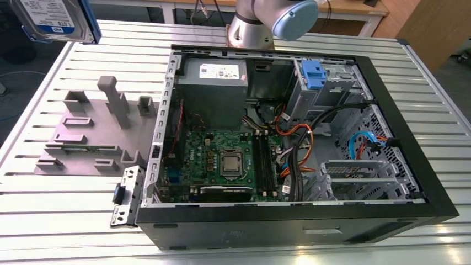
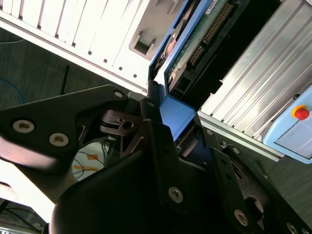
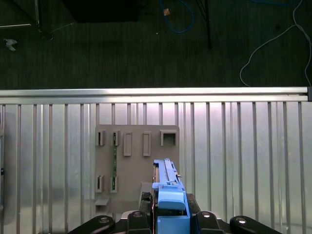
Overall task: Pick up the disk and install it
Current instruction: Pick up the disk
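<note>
Gripper point(image 3: 170, 218) clamped on disk point(image 1: 53, 19) — held high over grey fixture point(image 1: 81, 138), beside open computer case point(image 1: 294, 216).

I'm running this in a robotics lab: slatted aluminium bench point(image 1: 442, 110), opened computer case point(image 1: 294, 221) mid-frame, grey fixture plate point(image 1: 81, 143) at left.

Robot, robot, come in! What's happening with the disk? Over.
Gripper shut on the disk. Disk held high over the grey fixture, outside the computer case. Orange cables lie loose inside it.
</note>
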You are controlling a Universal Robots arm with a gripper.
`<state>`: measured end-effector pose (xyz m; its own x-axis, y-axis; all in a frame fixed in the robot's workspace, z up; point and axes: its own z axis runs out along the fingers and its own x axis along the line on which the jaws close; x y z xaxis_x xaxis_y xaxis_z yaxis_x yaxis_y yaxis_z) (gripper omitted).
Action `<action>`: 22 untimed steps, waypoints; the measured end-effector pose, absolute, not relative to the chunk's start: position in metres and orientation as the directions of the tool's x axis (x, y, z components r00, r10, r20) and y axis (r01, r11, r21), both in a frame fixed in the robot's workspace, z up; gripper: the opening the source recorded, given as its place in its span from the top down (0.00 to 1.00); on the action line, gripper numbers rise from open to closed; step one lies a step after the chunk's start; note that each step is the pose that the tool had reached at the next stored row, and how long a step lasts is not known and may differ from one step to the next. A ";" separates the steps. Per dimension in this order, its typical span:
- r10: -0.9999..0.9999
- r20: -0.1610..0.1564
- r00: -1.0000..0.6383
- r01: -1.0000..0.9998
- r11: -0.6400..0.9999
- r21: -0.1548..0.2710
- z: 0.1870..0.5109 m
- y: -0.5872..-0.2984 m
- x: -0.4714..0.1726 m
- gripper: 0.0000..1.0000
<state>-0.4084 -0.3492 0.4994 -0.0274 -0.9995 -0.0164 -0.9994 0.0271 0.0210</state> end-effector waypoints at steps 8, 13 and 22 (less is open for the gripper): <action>-0.999 -0.016 -0.027 -0.999 0.027 0.021 0.499 -0.349 -0.403 0.64; -0.999 -0.016 -0.027 -0.999 0.027 0.021 0.499 -0.349 -0.399 0.64; -0.999 -0.016 -0.027 -0.999 0.027 0.021 0.499 -0.349 -0.392 0.64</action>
